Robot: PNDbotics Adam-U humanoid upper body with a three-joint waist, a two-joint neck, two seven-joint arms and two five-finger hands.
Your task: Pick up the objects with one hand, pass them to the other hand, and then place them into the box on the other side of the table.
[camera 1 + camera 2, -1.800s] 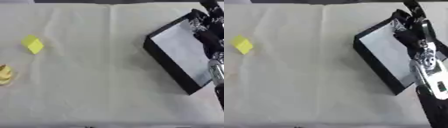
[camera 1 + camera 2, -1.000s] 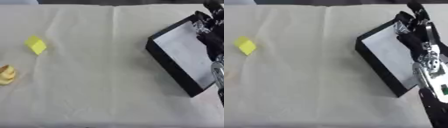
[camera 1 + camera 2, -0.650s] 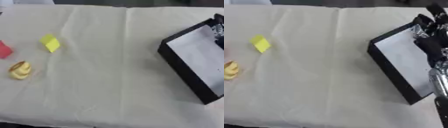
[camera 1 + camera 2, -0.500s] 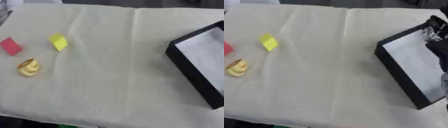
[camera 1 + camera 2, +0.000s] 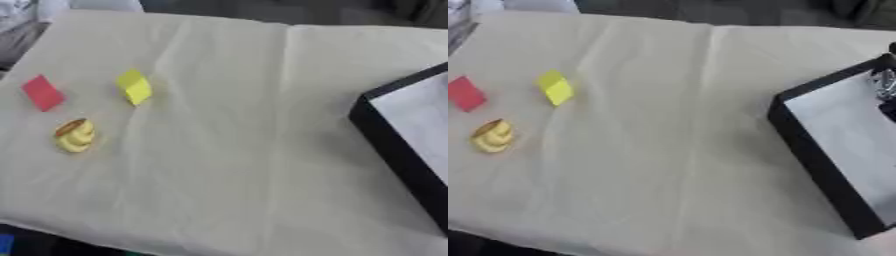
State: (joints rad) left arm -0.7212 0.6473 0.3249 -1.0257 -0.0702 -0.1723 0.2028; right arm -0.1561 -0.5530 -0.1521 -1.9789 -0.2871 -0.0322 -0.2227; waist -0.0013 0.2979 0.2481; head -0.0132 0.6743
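Three objects, red piece point(image 5: 42, 92), yellow block point(image 5: 134, 86) and banana-like toy point(image 5: 74, 135), lie far left of my right hand point(image 5: 885, 85) over the box point(image 5: 815, 159); whether its fingers are open I cannot tell.

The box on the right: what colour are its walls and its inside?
Black walls, white inside on the box; right eye view shows it best.

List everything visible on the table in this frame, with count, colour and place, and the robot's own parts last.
Red flat block: one, red, far left of the table.
Yellow block: one, yellow, right of the red one.
Yellow ridged rounded object: one, yellow with a brownish top, nearer the camera than the two blocks.
Black box with a white floor: one, right side of the table, nothing seen inside.
Cream tablecloth: one, covering the table.
Right hand: partly seen at the right edge over the box, fingers unclear.
Left hand: not in view.
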